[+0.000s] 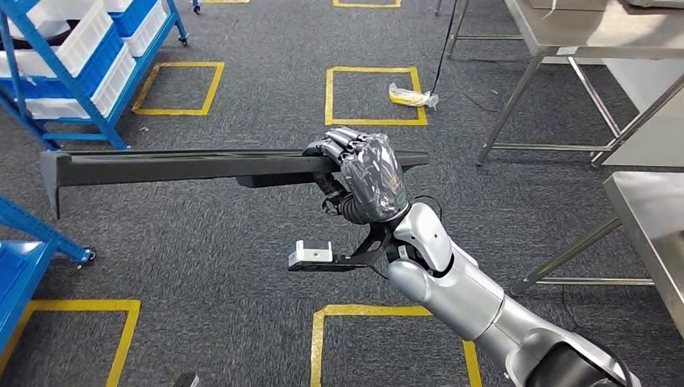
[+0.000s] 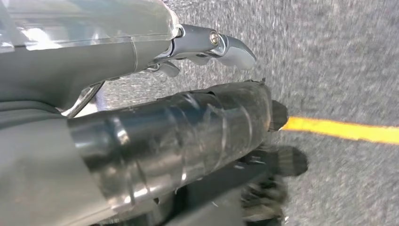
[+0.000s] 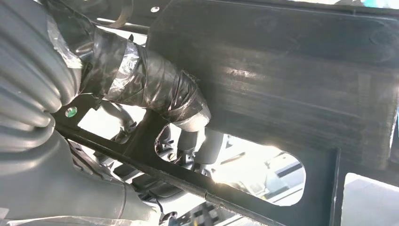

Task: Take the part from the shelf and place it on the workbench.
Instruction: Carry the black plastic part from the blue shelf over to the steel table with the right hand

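The part (image 1: 185,167) is a long, flat black plastic piece with a downturned end at its left tip. My right hand (image 1: 367,177) grips it near its right end and holds it level above the grey carpet, in the middle of the head view. In the right wrist view the taped thumb (image 3: 155,89) presses against the ribbed underside of the part (image 3: 301,80). My left hand (image 2: 188,141) hangs over the carpet with nothing in it, its fingers stretched out. The steel workbench (image 1: 653,218) stands at the right edge.
A blue shelf (image 1: 72,72) with white and blue bins stands at the far left, and another blue rack (image 1: 24,258) is near on the left. A second metal table (image 1: 581,32) stands at the far right. Yellow floor squares (image 1: 375,121) mark the carpet; a yellow packet (image 1: 411,97) lies in one.
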Available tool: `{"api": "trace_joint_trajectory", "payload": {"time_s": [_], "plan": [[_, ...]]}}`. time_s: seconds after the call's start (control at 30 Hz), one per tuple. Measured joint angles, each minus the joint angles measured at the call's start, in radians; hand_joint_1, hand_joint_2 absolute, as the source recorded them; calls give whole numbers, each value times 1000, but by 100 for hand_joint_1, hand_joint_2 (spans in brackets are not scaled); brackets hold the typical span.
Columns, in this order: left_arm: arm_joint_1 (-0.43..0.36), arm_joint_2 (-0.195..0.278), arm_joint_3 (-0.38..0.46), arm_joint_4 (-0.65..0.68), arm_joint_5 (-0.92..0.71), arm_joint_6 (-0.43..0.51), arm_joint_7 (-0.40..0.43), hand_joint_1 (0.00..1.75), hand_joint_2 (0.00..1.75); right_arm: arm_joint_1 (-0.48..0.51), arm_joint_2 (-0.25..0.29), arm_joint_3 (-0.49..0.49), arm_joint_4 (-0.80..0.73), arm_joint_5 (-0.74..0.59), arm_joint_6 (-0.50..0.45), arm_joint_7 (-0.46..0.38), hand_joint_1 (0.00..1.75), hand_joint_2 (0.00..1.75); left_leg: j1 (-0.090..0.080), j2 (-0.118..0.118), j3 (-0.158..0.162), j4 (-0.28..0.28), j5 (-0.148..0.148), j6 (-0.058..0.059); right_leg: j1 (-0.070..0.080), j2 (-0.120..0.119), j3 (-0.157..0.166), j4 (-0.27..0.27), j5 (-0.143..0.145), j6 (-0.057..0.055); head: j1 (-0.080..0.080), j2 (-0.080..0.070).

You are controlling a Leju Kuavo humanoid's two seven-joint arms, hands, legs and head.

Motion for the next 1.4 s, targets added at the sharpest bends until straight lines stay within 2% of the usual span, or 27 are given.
{"api": "trace_joint_trajectory", "payload": {"time_s": [0.03, 0.07, 0.1, 0.13, 0.2, 0.27, 0.33, 0.4, 0.47, 0.53, 0.57, 0.6, 0.63, 0.7, 0.77, 0.83, 0.87, 0.93, 1.0, 1.07, 1.1, 1.17, 1.2, 1.27, 1.3, 1.37, 1.4], "plan": [[3, 0, 0, 0, 0, 0, 1, 0, 0, 0, 1, 0, 2, 4, 0, 2, 175, 175, 0, -8, -29, 54, -15, -2, -1, 13, 0, 2, 0, -1, 0, 0], [5, 0, 0, 0, 0, 1, 2, 0, 0, 0, 1, 0, 4, 9, 1, 5, 175, 175, 1, -11, -45, 77, -11, -3, -2, 27, -1, 4, -1, 0, 0, 0], [6, 0, 0, 0, 0, 1, 3, 0, 0, -1, 1, 0, 6, 18, 1, 9, 175, 175, 3, -12, -42, 61, 13, -4, -3, 41, -1, 8, -2, 1, 0, 0], [6, 1, 0, 0, 0, 1, 3, 0, 0, -4, 0, 0, 8, 29, 1, 15, 175, 175, 6, -19, -22, 11, 51, -7, -6, 56, -3, 15, -4, 4, 0, 0], [7, 2, 1, 0, 0, 1, 4, 0, 0, -15, 0, 0, 11, 65, 0, 32, 175, 175, 14, -62, 30, -109, 106, -11, -10, 83, -14, 37, -13, 15, 0, 0], [8, 2, 2, 0, 0, 1, 5, 0, 0, -30, -3, 0, 14, 108, -3, 51, 175, 175, 17, -91, 50, -157, 113, -8, -12, 107, -33, 54, -15, 28, 0, 0], [8, 2, 2, 0, 0, 1, 8, 0, 0, -40, -15, 0, 19, 146, -6, 69, 175, 175, 13, -75, 48, -159, 114, 5, -15, 124, -44, 57, -10, 40, 0, 0], [8, 2, 2, 0, 1, 3, 9, 0, 0, -51, -32, -1, 25, 177, -10, 83, 175, 175, 12, -53, 49, -166, 121, 21, -15, 89, -59, 80, -25, 49, 2, 0], [10, 2, 4, 0, 2, 4, 9, 0, 0, -67, -45, -3, 31, 202, -14, 96, 175, 175, 8, -29, 49, -170, 124, 32, -12, 28, -101, 174, -77, 55, 4, 0], [14, 3, 7, 0, 6, 3, 9, 0, 0, -79, -57, -6, 38, 219, -16, 104, 175, 175, 2, -4, 49, -170, 123, 36, -13, 6, -157, 293, -125, 58, 5, 0], [16, 3, 8, 0, 8, 3, 9, 0, 0, -83, -64, -8, 42, 223, -17, 106, 175, 175, 0, 9, 49, -170, 122, 37, -13, 3, -169, 319, -128, 57, 4, 0], [16, 4, 9, 0, 10, 2, 9, 0, 0, -86, -71, -10, 45, 225, -16, 108, 175, 175, -1, 21, 50, -170, 121, 38, -12, 1, -162, 309, -113, 54, 4, 0], [16, 4, 10, 0, 11, 2, 9, 0, 0, -91, -78, -13, 48, 226, -16, 109, 175, 175, -3, 32, 51, -170, 120, 39, -10, -5, -136, 262, -84, 48, 4, 0], [17, 2, 13, 0, 14, 0, 10, 0, 0, -108, -90, -21, 53, 227, -16, 113, 175, 175, -6, 52, 55, -171, 117, 37, 5, -44, -62, 124, -34, 31, 5, 0], [18, 0, 17, 0, 15, -4, 13, 0, 0, -127, -98, -31, 57, 227, -16, 115, 175, 175, -9, 72, 58, -173, 114, 33, 21, -70, -26, 50, -21, 17, 5, 0], [18, -1, 21, 0, 15, -13, 21, 0, 0, -136, -106, -38, 61, 227, -15, 115, 175, 175, -10, 94, 65, -177, 111, 25, 25, -52, -23, 40, -20, 10, 4, 0], [18, -1, 23, 0, 15, -18, 25, 0, 0, -137, -110, -40, 63, 228, -14, 115, 175, 175, -9, 91, 69, -175, 106, 20, 22, -42, -17, 32, -17, 8, 4, 0], [18, -1, 25, 0, 16, -23, 28, 0, 0, -143, -113, -41, 66, 228, -14, 115, 175, 175, -7, 47, 54, -131, 75, 11, 12, -22, -5, 15, -9, -1, 4, 0], [21, -1, 25, 0, 16, -25, 29, 0, 0, -148, -113, -41, 68, 228, -14, 115, 175, 175, -5, -2, -3, -13, 16, 7, 7, 0, -1, 10, -5, -7, 4, 0], [26, -1, 26, 0, 17, -26, 29, 0, 0, -147, -112, -41, 72, 229, -14, 115, 175, 175, -4, -12, -59, 88, -12, 3, 6, 26, -3, 13, -5, -8, 3, 0], [28, -1, 26, 0, 17, -26, 29, 0, 0, -146, -112, -41, 73, 229, -14, 115, 175, 175, -3, -12, -66, 91, 3, 1, 5, 41, -4, 16, -6, -7, 3, 0], [29, 0, 26, 0, 17, -25, 29, 0, 0, -146, -112, -41, 75, 229, -14, 115, 175, 175, -1, -27, -26, -10, 76, 0, 2, 69, -5, 27, -12, -2, 3, 0], [29, 0, 26, 0, 17, -25, 29, 0, 0, -146, -112, -41, 75, 229, -14, 115, 175, 175, 2, -52, 2, -73, 105, 1, 1, 81, -8, 35, -16, 3, 4, 0], [29, 1, 27, 0, 17, -25, 29, 0, 0, -148, -112, -41, 76, 229, -14, 115, 175, 175, 6, -94, 36, -151, 127, 6, -2, 104, -20, 50, -21, 15, 4, 0], [29, 1, 27, 0, 16, -25, 30, 0, 0, -148, -112, -41, 76, 230, -14, 115, 175, 175, 5, -101, 39, -157, 122, 11, -4, 116, -26, 52, -19, 21, 4, 0], [28, 0, 27, 0, 15, -27, 31, 0, 0, -147, -115, -41, 76, 231, -14, 117, 175, 175, 3, -79, 42, -167, 127, 25, -9, 132, -35, 51, -15, 34, 4, 0], [28, 0, 27, 0, 14, -28, 32, 0, 0, -149, -118, -41, 76, 232, -14, 118, 175, 175, 5, -66, 45, -174, 131, 33, -7, 118, -40, 58, -21, 39, 6, 0]]}}
